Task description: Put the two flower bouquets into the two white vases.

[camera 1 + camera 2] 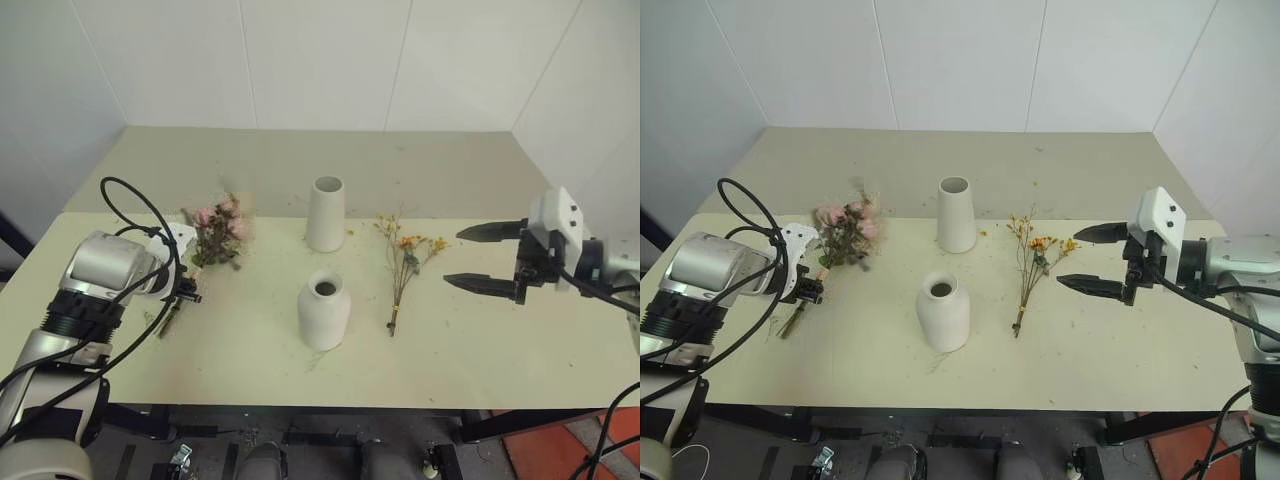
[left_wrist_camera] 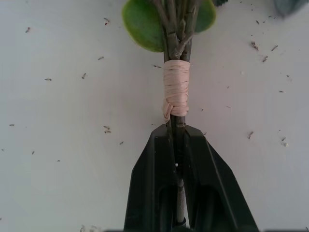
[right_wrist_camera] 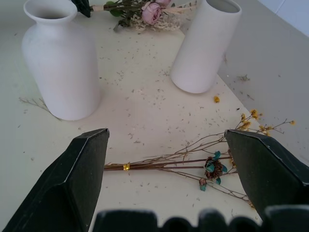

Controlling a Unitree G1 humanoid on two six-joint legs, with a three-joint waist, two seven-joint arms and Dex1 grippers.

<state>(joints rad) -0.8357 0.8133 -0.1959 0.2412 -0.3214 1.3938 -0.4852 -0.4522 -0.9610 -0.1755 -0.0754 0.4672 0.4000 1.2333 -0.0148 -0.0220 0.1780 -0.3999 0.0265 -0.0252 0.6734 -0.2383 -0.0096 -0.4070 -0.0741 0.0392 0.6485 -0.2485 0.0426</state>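
Note:
The pink rose bouquet (image 1: 218, 232) lies on the table at the left, its stems bound with tan twine (image 2: 176, 94). My left gripper (image 1: 185, 293) is shut on those stems just below the twine, down at the table top. The yellow-orange bouquet (image 1: 405, 265) lies flat right of centre, stems toward the front edge. The tall tapered white vase (image 1: 326, 213) stands upright at centre back, and the short narrow-necked vase (image 1: 323, 310) stands in front of it. My right gripper (image 1: 475, 258) hovers open to the right of the yellow bouquet (image 3: 183, 162), holding nothing.
The pale table (image 1: 480, 360) is strewn with small dried bits. A lower grey surface (image 1: 420, 160) runs behind it to the white walls. A black cable (image 1: 130, 200) loops over my left arm. Bare table lies between the vases and each bouquet.

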